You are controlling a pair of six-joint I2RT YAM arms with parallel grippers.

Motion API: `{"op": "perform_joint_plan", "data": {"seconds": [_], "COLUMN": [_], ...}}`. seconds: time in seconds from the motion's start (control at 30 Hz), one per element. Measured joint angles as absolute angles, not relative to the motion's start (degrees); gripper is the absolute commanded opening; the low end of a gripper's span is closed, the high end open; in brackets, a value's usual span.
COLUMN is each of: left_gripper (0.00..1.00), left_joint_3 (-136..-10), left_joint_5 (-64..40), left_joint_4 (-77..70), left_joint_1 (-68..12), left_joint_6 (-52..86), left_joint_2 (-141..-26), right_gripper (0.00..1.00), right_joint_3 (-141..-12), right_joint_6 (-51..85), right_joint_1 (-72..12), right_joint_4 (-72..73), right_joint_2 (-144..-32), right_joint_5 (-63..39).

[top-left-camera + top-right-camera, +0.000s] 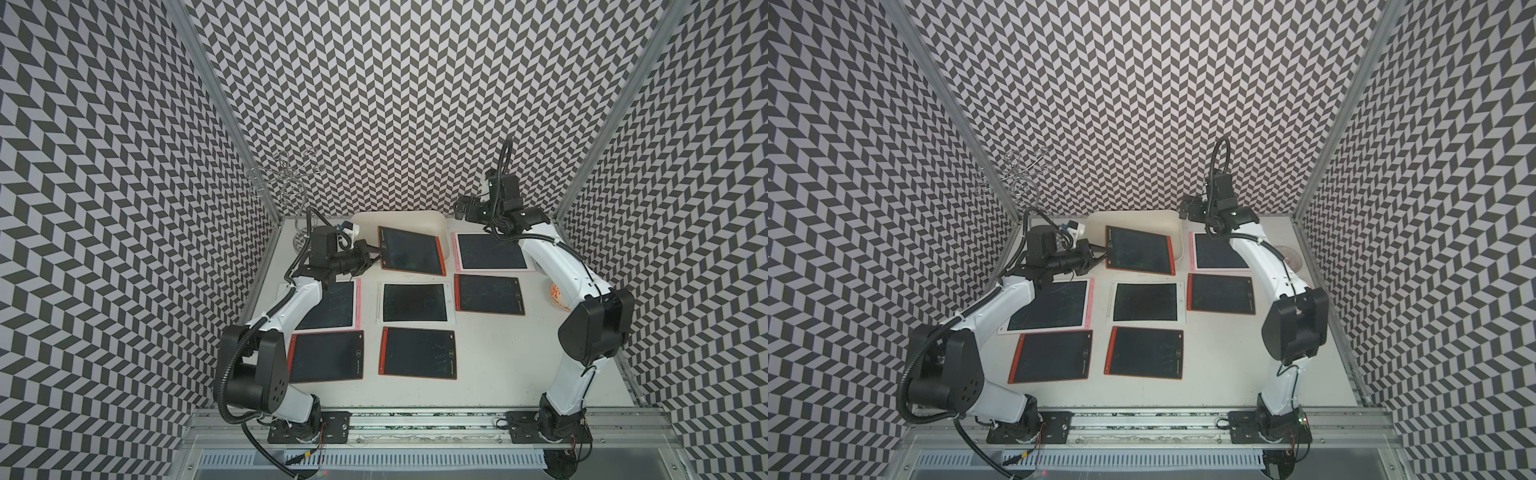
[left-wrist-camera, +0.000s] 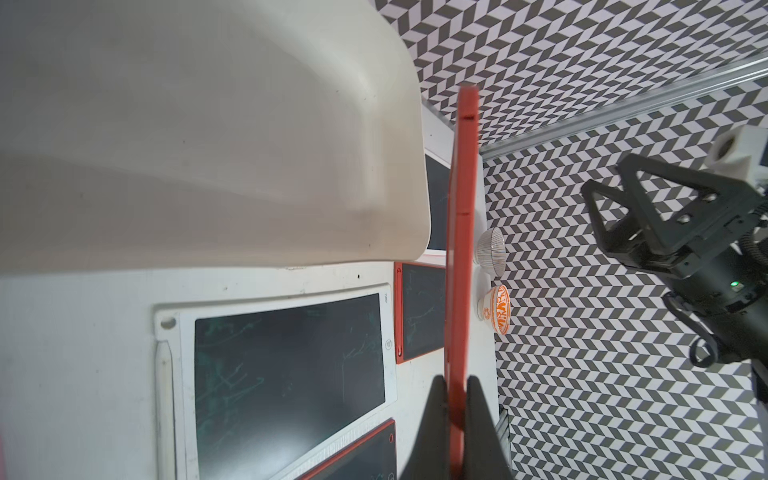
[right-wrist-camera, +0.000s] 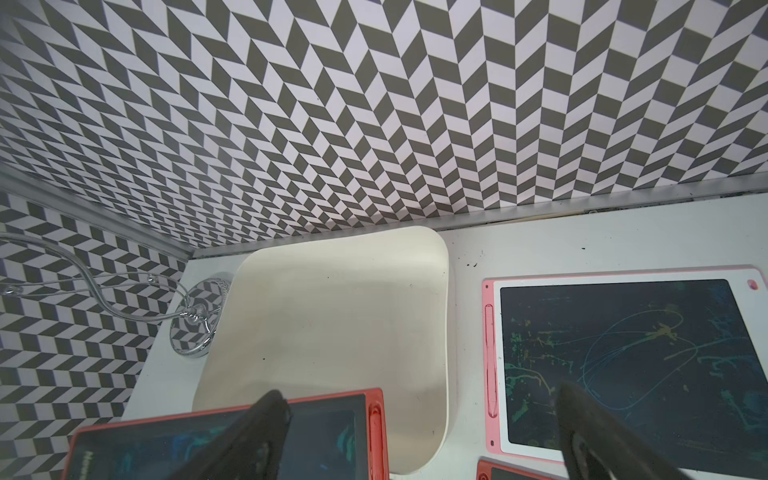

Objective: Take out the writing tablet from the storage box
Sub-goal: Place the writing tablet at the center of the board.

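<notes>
A white table (image 1: 498, 374) is enclosed on three sides by chevron-patterned walls. The cream box (image 1: 443, 232) is set at the middle of its far edge. Six more tablets (image 1: 414, 302) are laid flat on the table nearer the arms, in red, pink and white frames; one is partly hidden under the left arm.

The tablet (image 1: 411, 251), red-framed, is held nearly level and slightly skewed. Part of it is over the near half of the box and the rest is out past the near rim. In the left wrist view it is seen edge-on (image 2: 459, 249), raised above the table. Whether it touches the rim cannot be told.

The left gripper (image 1: 372, 257) is clamped on the tablet's left edge, one finger (image 2: 436, 419) pressed to each face. The right gripper (image 1: 459, 210) is raised near the box's far right corner, its fingers (image 3: 270, 415) spread wide, and nothing is held.

A wire stand (image 1: 291, 187) is placed in the far left corner. Two small bowls (image 2: 498, 309) are set near the right wall, one orange-patterned, one striped.
</notes>
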State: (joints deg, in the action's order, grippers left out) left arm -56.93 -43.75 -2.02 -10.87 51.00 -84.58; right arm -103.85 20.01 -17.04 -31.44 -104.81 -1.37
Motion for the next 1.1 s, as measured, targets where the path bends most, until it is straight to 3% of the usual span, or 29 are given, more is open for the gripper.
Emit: {"op": "perform_joint_plan", "data": {"seconds": [0.43, 0.8, 1.1], "left_gripper": [0.00, 0.00, 0.00], "left_joint_3": [-42.57, -39.03, -38.76], "left_joint_5": [-41.43, -31.42, -23.29], "left_joint_4": [-15.16, -28.64, -36.10], "left_joint_1": [-25.96, -41.15, -49.08], "left_joint_6": [65.58, 76.31, 81.49], "left_joint_2": [-78.13, -84.01, -90.26], "right_gripper": [1.00, 1.00, 1.00], "right_joint_3": [-91.61, -81.49, -77.87], "right_joint_6": [20.99, 21.06, 21.06], "right_joint_1": [-16.67, -15.84, -15.81], "right_joint_4": [-31.20, -30.15, -29.06], "right_joint_2": [-96.18, -89.65, -86.13], "right_joint_5": [-5.10, -6.26, -7.29]}}
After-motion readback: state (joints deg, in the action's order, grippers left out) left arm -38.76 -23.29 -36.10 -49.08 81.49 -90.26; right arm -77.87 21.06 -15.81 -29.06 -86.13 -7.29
